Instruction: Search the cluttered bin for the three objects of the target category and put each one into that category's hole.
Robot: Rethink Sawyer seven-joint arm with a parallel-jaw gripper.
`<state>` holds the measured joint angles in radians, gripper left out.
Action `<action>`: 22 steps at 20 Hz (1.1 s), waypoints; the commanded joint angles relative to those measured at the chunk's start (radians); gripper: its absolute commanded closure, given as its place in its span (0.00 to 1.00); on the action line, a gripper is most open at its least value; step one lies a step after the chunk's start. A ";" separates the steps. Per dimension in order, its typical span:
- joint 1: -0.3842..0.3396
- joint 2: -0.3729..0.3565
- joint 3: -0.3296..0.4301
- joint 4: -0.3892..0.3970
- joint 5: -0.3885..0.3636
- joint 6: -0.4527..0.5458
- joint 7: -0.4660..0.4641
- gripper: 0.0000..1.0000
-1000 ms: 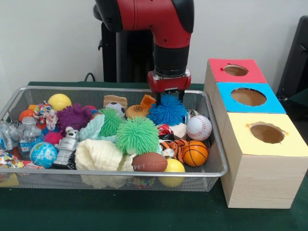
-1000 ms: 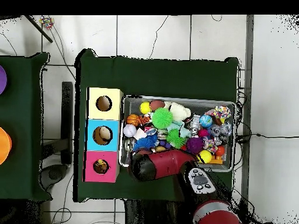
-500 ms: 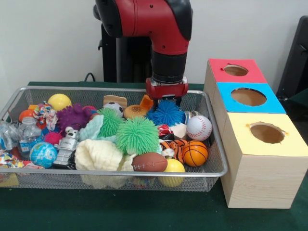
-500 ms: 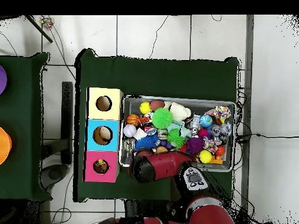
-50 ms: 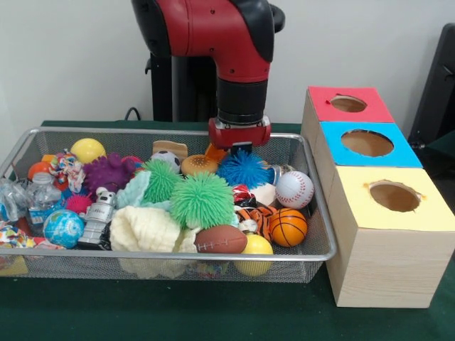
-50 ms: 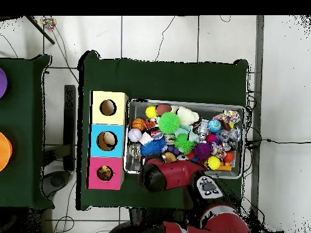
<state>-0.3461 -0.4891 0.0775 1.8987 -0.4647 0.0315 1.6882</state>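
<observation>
The gripper [image 5: 238, 146] hangs low over the far edge of the wire basket [image 5: 321, 234], at the blue spiky ball [image 5: 244, 168] and beside an orange toy [image 5: 215, 151]. Its fingers reach down from under the red wrist block, but I cannot tell whether they are apart or together, or whether they touch the ball.

The basket sits on the green table [image 5: 213, 312], with the row of three boxes just beside its edge: a yellow box [image 5: 394, 206] nearest the camera, a blue box [image 5: 367, 145] in the middle and a red box [image 5: 348, 104] at the far end, each with a round hole on top.

The basket is crowded. A large green spiky ball [image 5: 202, 199] lies near the middle, a smaller green one [image 5: 163, 179] behind it, and a purple spiky ball [image 5: 107, 172] toward the far left edge. Toward the box-side edge lie a baseball [image 5: 293, 188], a basketball [image 5: 287, 226], a brown football [image 5: 221, 239] and a yellow ball [image 5: 257, 246].

In the overhead view the arm [image 6: 173, 175] covers the basket's long edge on the robot's side.
</observation>
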 commanded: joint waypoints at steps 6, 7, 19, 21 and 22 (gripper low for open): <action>-0.188 -0.103 0.154 -0.043 0.005 0.045 0.064 1.00; -0.199 -0.117 0.163 -0.043 -0.001 0.061 0.048 1.00; -0.277 -0.197 0.249 -0.222 -0.156 0.337 -0.277 1.00; -0.295 -0.183 0.273 -0.238 -0.193 0.346 -0.289 1.00; -0.298 -0.181 0.281 -0.243 -0.207 0.355 -0.289 1.00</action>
<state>-0.5966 -0.6660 0.2285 1.8456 -0.5718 0.2942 1.6880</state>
